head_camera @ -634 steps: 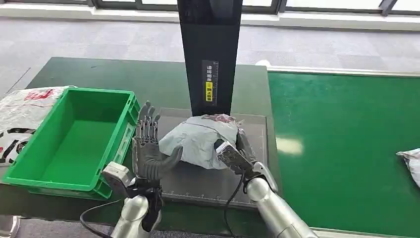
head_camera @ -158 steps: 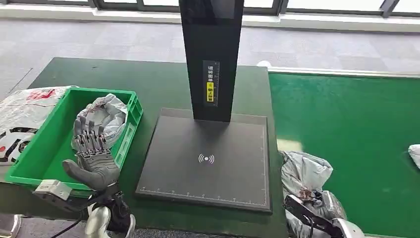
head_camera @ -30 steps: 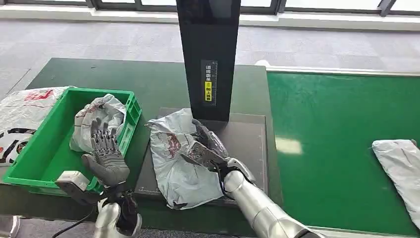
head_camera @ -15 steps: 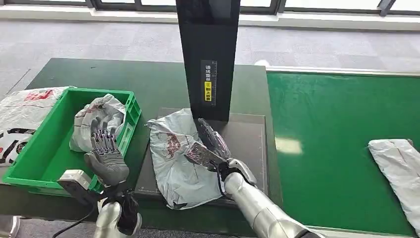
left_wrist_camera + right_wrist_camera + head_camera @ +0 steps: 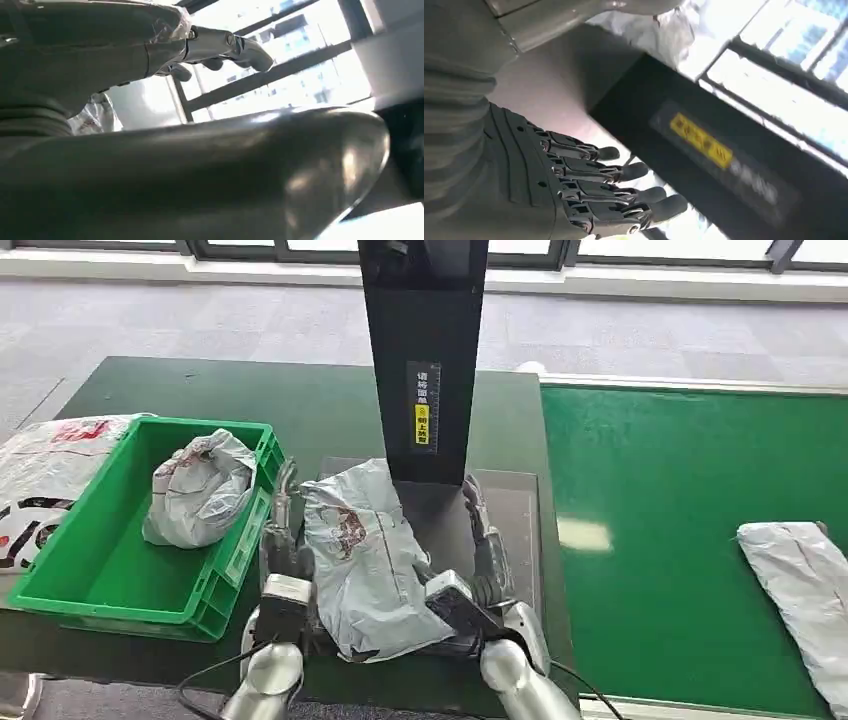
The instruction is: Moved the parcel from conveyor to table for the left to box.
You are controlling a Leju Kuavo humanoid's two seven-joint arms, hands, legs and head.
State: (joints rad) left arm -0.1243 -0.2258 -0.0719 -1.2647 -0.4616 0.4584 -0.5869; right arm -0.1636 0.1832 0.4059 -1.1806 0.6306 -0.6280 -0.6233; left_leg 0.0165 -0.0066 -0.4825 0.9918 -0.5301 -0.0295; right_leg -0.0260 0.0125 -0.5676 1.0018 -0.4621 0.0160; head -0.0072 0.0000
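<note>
A crumpled grey parcel (image 5: 365, 560) with a red-brown print lies on the black scanner pad (image 5: 515, 515), in front of the black post (image 5: 425, 360). My left hand (image 5: 281, 538) stands at the parcel's left side, fingers straight and apart, close against the bag; its fingers (image 5: 225, 47) stretch out in the left wrist view, empty. My right hand (image 5: 487, 550) is at the parcel's right side with fingers extended over the pad. The right wrist view shows those fingers (image 5: 614, 190) straight and holding nothing, with the parcel (image 5: 659, 30) beside them.
A green box (image 5: 70, 570) at the left holds another grey parcel (image 5: 195, 490). A further grey parcel (image 5: 800, 585) lies on the green conveyor (image 5: 680, 540) at the right. A white printed bag (image 5: 45, 455) sits left of the box.
My left hand came from over the green box's right side to the parcel's left side. My right hand left the top of the parcel and now stands at its right. The conveyor parcel drifted slightly left.
</note>
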